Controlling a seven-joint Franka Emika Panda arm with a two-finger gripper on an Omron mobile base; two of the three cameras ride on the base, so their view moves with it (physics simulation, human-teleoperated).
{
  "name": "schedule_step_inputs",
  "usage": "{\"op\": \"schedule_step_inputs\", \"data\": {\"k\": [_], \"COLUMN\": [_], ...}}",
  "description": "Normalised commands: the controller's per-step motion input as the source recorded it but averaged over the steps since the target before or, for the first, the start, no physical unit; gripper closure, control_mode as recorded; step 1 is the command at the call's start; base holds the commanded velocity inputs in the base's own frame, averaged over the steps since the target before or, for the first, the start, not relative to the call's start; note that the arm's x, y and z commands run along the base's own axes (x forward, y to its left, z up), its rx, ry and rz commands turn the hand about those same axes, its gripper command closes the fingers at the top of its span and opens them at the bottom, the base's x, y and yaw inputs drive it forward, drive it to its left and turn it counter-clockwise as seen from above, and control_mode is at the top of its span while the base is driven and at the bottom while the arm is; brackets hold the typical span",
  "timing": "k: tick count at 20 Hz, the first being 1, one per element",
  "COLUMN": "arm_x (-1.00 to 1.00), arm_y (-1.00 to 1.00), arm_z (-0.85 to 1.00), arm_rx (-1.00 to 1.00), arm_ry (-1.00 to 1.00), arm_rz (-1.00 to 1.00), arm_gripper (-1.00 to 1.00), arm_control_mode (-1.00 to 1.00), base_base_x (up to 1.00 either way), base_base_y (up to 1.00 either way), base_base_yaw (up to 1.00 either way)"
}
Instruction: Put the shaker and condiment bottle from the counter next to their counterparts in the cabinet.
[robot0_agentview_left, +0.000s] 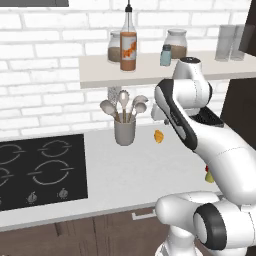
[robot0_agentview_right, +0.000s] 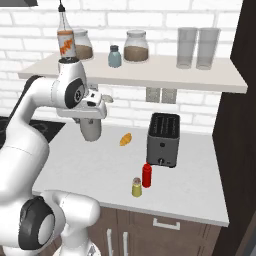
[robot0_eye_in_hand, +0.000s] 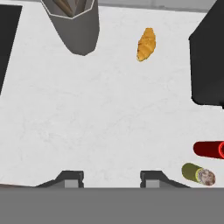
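Near the front edge of the light grey surface (robot0_agentview_right: 90, 165), the small yellow-olive shaker (robot0_agentview_right: 136, 187) stands close beside the red squeeze bottle (robot0_agentview_right: 147, 175). Judged light, rigid, smooth; best gripped mid-body. Jaws are held empty and open.

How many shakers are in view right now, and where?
2: the yellow-olive shaker stands on the counter beside the red condiment bottle; the pale blue shaker is on the shelf.
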Motion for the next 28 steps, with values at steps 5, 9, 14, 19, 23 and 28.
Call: {"op": "schedule_step_inputs", "data": {"k": [5,9,14,19,23,28], "arm_x": [0.0,-0.01,-0.09,-0.13,-0.12,-0.08], "arm_y": [-0.01,-0.17,-0.38,-0.38,-0.28,-0.23], "arm_z": [0.0,0.0,0.0,0.0,0.0,0.0], "arm_rx": [0.0,0.0,0.06,0.09,0.1,0.09], "arm_ry": [0.03,0.05,0.0,-0.03,-0.07,-0.1], "arm_rz": [0.0,0.0,0.0,0.0,0.0,0.07], "arm_gripper": [-1.0,-1.0,-1.0,-1.0,-1.0,-1.0], "arm_control_mode": [-1.0,-1.0,-1.0,-1.0,-1.0,-1.0], "base_base_x": [0.0,0.0,0.0,0.0,0.0,0.0], "base_base_y": [0.0,0.0,0.0,0.0,0.0,0.0], "base_base_yaw": [0.0,0.0,0.0,0.0,0.0,0.0]}}
